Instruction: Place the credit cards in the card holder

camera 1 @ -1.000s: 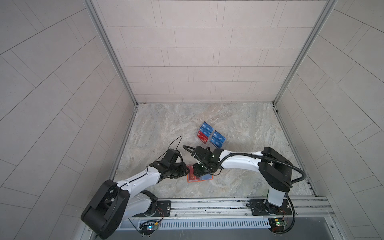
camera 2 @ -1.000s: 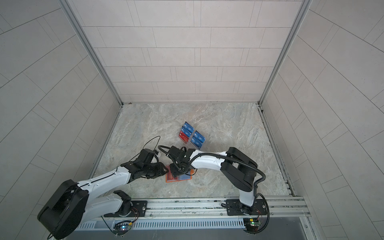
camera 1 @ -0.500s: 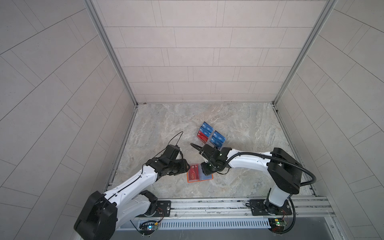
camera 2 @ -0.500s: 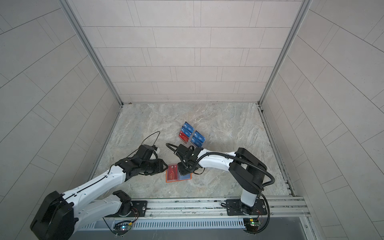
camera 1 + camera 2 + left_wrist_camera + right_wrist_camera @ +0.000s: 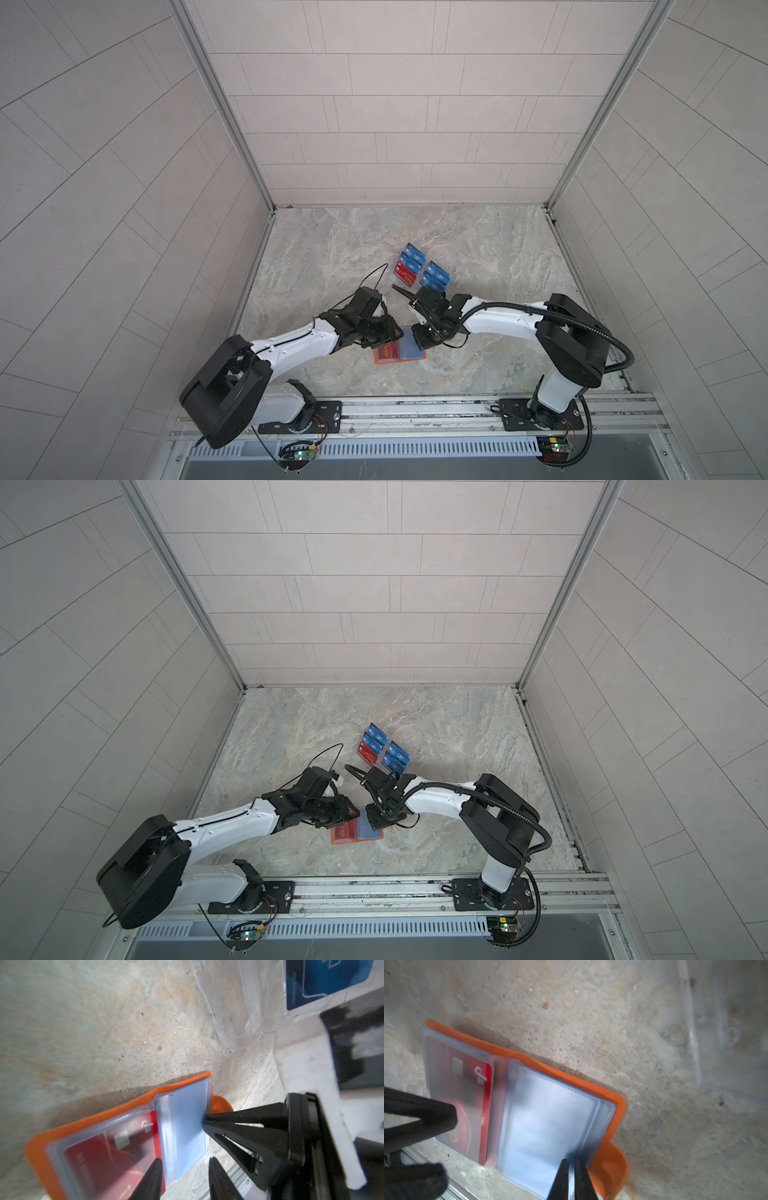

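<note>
While the card holder (image 5: 398, 354) lies open on the counter (image 5: 332, 257) between the two arms, one red card (image 5: 467, 1093) already sits in one leaf, and the clear sleeve (image 5: 548, 1122) beside it shows no card. The right claw (image 5: 571, 1160) was half spread a second ago and has now drawn its fingers nearly together, pinching that sleeve's outer edge. The left claw (image 5: 185, 1160), spread and holding nothing, has come back over the red card's leaf. This looks like readying the next pocket. The remaining credit cards (image 5: 422, 270) wait in the clear rack (image 5: 239, 1028) farther back.
</note>
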